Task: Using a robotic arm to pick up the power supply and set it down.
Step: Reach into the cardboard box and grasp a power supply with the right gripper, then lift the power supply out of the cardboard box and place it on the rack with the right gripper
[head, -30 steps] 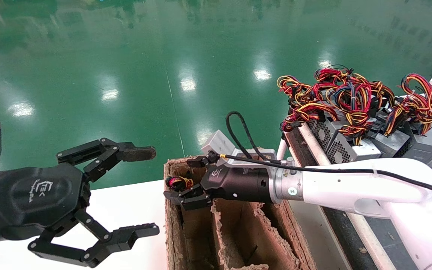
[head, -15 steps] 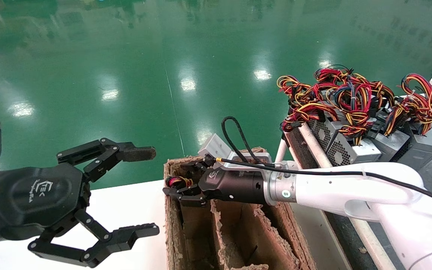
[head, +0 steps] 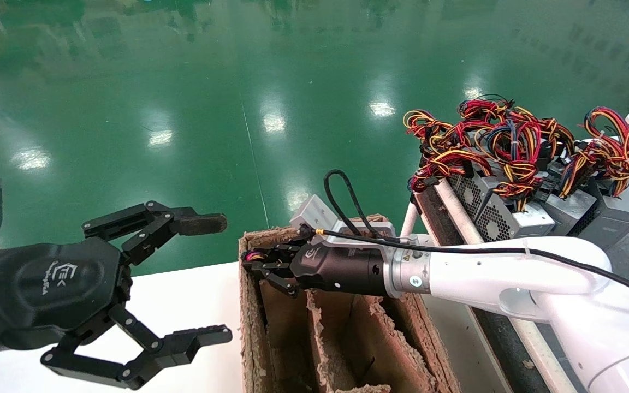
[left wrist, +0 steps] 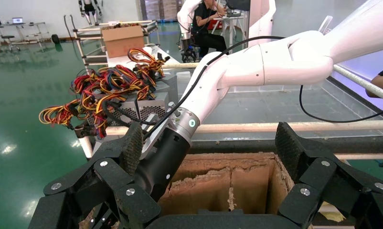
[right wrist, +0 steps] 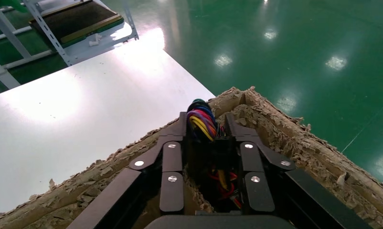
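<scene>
Left gripper [head: 205, 281]: nearest the head camera, over the white table [head: 194, 295] at the robot's left; fingers [head: 200, 222] spread wide, grasping nothing. Parked.
Left gripper, own wrist view [left wrist: 213, 157]: both fingers apart, the box and right arm seen between them.
Box [head: 347, 349]: brown cardboard with ragged dividers, standing on the table just right of the left gripper. Several compartments; leftmost one is where the right gripper works.
Right arm [head: 511, 273]: white, reaches across the box from the robot's right, black wrist low over the far end of the box.
Right gripper [head: 257, 263]: at the far left corner of the box, at rim height. Fingers [right wrist: 173, 160] closing on a wire bundle.
Wires [right wrist: 202, 121]: red, yellow, purple and blue loop standing up between the fingertips; more red and yellow strands lower between the fingers.
Power supply [head: 253, 256]: only its wire bundle shows, at the far left corner of the box; grey body not visible, so cannot tell how deep it sits in the compartment.
Rack [head: 451, 204]: beyond and right of the box, white tube frame.
Other supplies [head: 489, 210]: grey vented boxes on the rack, tangled coloured wires on top.
Floor [head: 238, 82]: glossy green, farthest back.
</scene>
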### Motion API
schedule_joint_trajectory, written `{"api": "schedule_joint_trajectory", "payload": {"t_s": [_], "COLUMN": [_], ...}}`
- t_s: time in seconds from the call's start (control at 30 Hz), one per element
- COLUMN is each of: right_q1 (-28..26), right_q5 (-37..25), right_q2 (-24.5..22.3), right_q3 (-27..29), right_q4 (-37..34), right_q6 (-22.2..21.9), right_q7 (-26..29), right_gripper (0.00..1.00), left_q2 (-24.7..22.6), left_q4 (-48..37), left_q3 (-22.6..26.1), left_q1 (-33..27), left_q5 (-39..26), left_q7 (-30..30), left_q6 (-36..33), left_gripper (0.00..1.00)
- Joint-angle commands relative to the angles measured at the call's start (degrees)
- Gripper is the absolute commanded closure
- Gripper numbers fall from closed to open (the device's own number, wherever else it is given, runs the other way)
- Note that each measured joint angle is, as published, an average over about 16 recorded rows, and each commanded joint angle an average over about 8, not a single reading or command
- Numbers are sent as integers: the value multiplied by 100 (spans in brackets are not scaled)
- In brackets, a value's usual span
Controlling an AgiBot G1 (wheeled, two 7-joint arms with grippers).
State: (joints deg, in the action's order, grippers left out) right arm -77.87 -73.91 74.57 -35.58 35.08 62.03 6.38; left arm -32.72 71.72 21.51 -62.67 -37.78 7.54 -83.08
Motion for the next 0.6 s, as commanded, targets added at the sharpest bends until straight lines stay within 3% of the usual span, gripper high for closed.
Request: {"api": "schedule_joint_trajectory", "payload": {"t_s": [0.03,0.6], "right_q1": [-8,-11], "right_q5": [7,208], "right_q2": [8,-48], "right_q3": [0,153], "right_q4": [-59,-142], "right_q6": [15,-37], "right_q7": [-26,-263], "right_gripper": [100,100], "left_q2": [0,0], "left_q4": [0,0], "left_q3": [0,0], "left_q1": [0,0], "left_q5": [0,0], "left_q7": [0,0], "left_q6": [0,0], "left_gripper": [0,0]}}
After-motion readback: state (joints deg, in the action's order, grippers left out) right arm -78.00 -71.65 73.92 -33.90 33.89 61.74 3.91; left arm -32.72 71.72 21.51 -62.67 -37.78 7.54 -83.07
